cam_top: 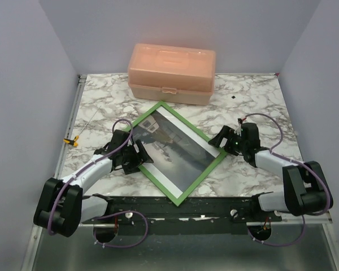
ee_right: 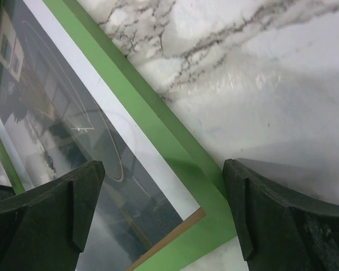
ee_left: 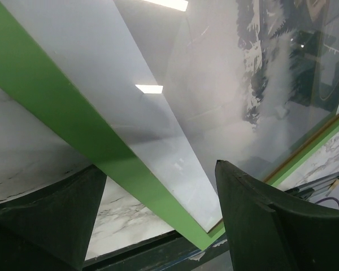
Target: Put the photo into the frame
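Left gripper (cam_top: 134,156) grips the frame edge and right gripper (cam_top: 226,139) gapes empty from above, flanking the frame (cam_top: 199,132) just before the peach box (cam_top: 172,73), photo (cam_top: 172,148) within its border; left wrist: thin, stiff-looking frame edge between fingers (ee_left: 254,214); right wrist: photo glossy, probably slippery, so pinch the frame edge

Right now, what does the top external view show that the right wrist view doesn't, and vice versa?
Only top external: the peach plastic box beyond the whole green frame, and the left gripper at its left side. Only right wrist: a thin brown strip along one end of the photo, inside the frame's corner. Both: frame, photo, marble table, right gripper with jaws open.
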`<state>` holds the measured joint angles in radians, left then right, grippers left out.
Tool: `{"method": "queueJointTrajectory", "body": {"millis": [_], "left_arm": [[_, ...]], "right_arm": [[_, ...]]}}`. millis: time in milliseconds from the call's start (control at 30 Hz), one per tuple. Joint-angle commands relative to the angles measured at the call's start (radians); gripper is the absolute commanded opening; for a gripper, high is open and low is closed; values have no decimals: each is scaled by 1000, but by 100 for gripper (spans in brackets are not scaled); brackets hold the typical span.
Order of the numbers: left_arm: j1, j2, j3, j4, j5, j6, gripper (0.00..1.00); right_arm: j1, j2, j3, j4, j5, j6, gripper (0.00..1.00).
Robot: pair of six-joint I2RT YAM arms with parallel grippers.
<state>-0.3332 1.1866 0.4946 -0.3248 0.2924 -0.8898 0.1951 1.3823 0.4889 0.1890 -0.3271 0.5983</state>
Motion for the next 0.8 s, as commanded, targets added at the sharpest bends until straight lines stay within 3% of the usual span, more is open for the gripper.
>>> {"method": "queueJointTrajectory", "body": {"millis": [0,333,767], "left_arm": [[-35,115,9,63,-16,66,81],[-107,289,197,34,-23,93,82],[-245,563,538,-91,-66,149,83]], "right_arm": [[48,-72,-140,-219,-209,181,95],[49,-336,-221,-387,-214,216,95],[52,-398,-270,-519,-304,150,96]]}}
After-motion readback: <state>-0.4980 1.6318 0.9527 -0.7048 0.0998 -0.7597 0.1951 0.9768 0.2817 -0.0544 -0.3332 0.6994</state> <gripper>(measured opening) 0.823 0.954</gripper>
